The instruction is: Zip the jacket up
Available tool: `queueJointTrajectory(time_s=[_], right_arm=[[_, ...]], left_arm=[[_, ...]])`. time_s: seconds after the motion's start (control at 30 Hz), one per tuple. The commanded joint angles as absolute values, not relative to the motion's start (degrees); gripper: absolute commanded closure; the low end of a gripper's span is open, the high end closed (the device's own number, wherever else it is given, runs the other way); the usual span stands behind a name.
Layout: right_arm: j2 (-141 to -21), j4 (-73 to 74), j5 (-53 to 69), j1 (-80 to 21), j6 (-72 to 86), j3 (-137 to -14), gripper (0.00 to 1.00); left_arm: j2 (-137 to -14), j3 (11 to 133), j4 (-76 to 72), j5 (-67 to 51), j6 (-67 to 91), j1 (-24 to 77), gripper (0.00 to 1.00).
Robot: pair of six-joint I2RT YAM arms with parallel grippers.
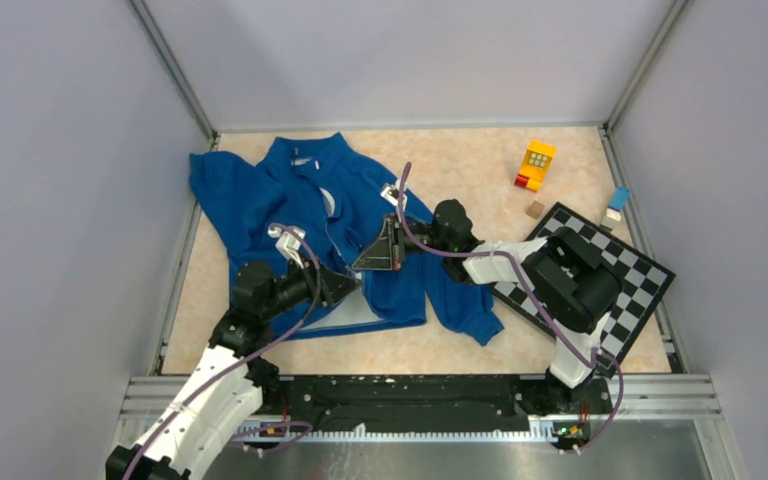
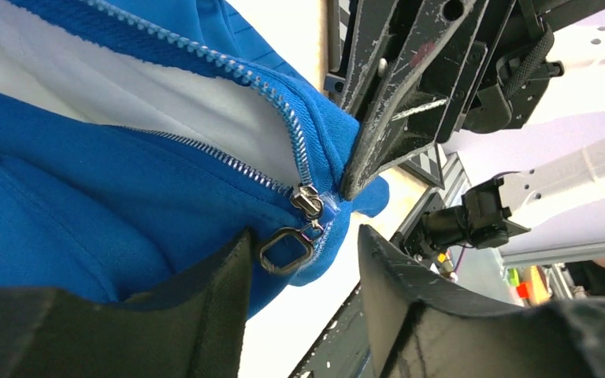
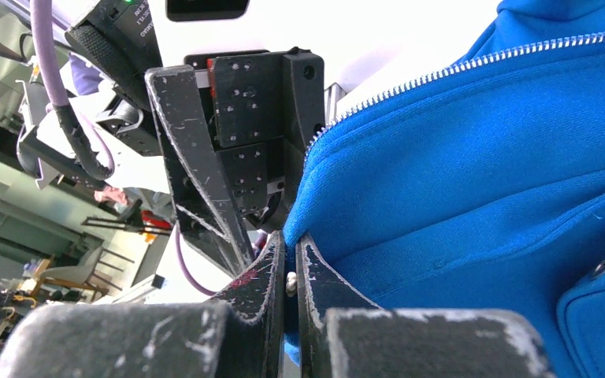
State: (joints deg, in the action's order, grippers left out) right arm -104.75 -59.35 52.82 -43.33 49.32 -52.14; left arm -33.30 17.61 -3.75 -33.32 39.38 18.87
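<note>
The royal-blue jacket lies spread on the table, its front open at the bottom and pale lining showing. My right gripper is shut on the jacket's bottom hem corner beside the zipper, holding it raised. In the left wrist view its black fingers pinch the fabric just right of the zipper slider. The metal ring pull hangs below the slider. My left gripper is open, its fingers either side of the pull, the left one close to the ring. From above, the left gripper nearly meets the right gripper.
A black-and-white checkerboard lies at the right under the right arm. A yellow toy block, a small brown cube and a blue piece sit at the back right. Grey walls enclose the table.
</note>
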Motion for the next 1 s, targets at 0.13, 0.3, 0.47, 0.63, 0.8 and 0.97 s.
queueJointTrajectory(time_s=[0.13, 0.3, 0.47, 0.63, 0.8, 0.97], right_arm=[[-103.39, -65.29, 53.61, -43.68, 49.66, -52.91, 1.00], [-103.38, -65.39, 53.70, -43.68, 49.73, -52.88, 1.00], [-103.45, -65.48, 53.78, -43.68, 49.77, -52.90, 1.00], [-103.45, -65.39, 53.78, -43.69, 49.74, -52.89, 1.00], [-103.58, -65.40, 53.95, -43.77, 49.74, -53.02, 1.00], [-103.71, -65.44, 53.96, -43.87, 49.83, -53.13, 1.00]], left_arm=[[-29.23, 18.06, -5.72, -32.76, 38.58, 18.98, 0.57], [-28.57, 18.98, -4.36, -31.96, 38.17, 18.98, 0.67], [-28.81, 19.45, -3.70, -31.52, 37.97, 18.98, 0.72], [-28.29, 19.66, -2.91, -30.39, 38.13, 18.98, 0.63], [-27.23, 20.30, -1.40, -28.68, 37.80, 18.98, 0.68], [-26.85, 21.01, -0.27, -28.08, 37.26, 18.98, 0.73]])
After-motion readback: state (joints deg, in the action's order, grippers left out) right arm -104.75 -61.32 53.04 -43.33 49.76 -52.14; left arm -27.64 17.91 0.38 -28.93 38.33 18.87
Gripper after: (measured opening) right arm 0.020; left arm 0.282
